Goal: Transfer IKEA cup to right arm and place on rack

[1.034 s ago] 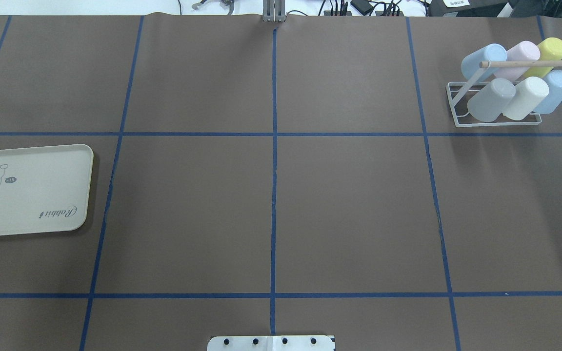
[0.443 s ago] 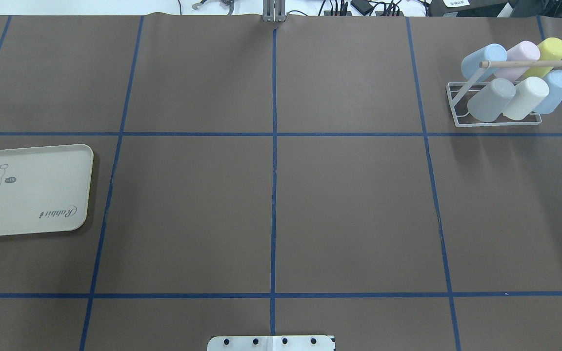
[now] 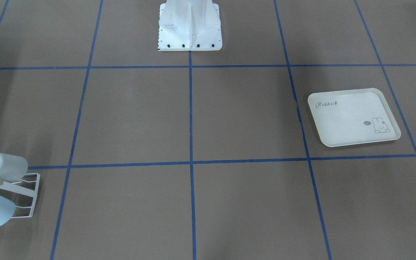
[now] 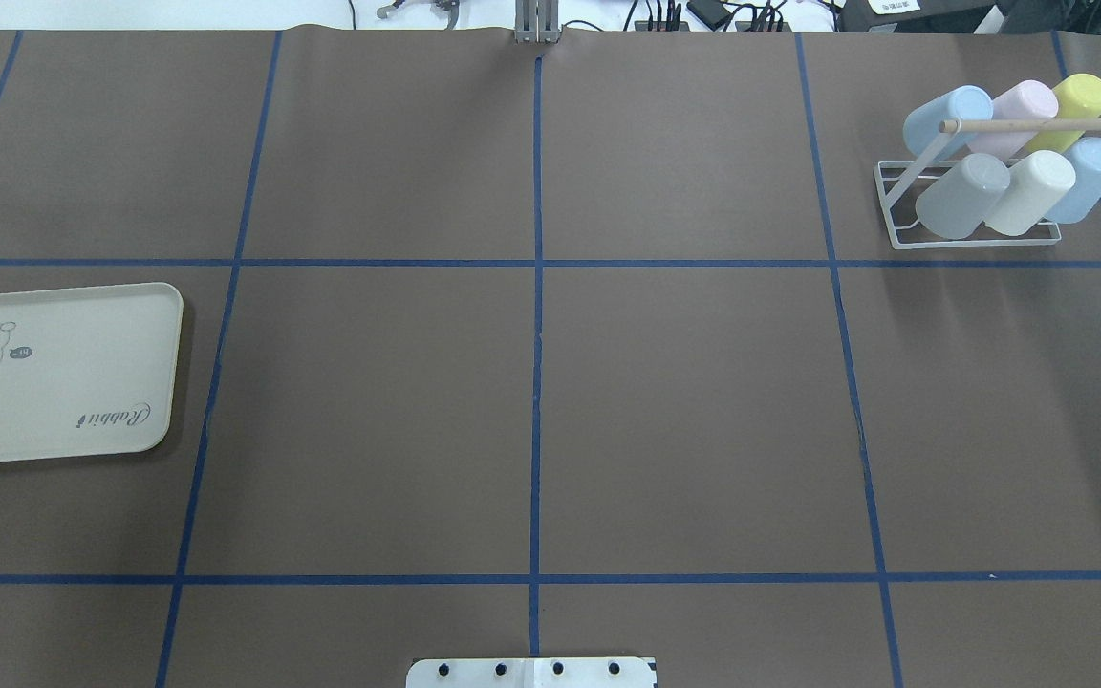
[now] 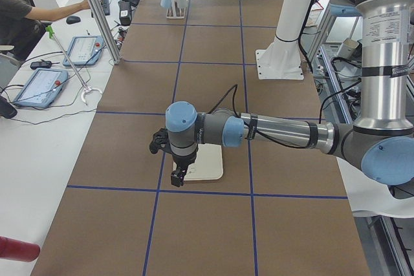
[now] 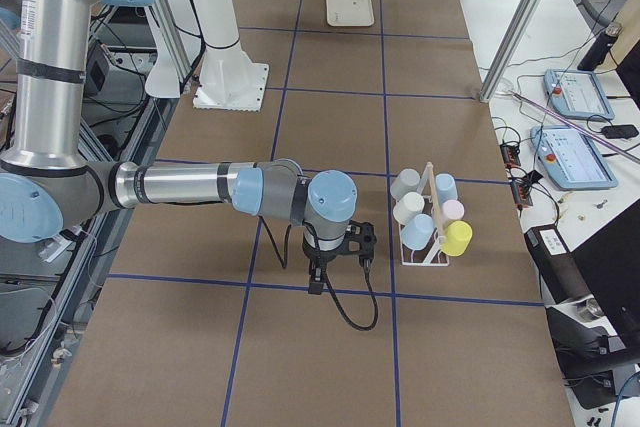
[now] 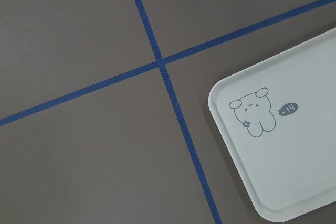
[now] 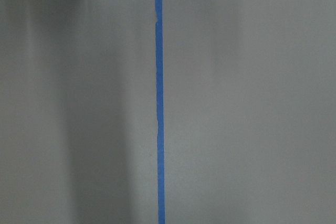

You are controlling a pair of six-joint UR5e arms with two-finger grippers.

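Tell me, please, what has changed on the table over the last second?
Nothing visibly changed in the overhead view. The rack is in the same spot at the far right with the same six cups on it, and the tray lies where it was at the left edge, with nothing on it.

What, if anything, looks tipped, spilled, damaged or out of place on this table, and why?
Nothing much stands out. Six cups lean neatly on the rack, the tray lies flat, and nothing is spilled. The only blemish is a small nick in one blue tape line.
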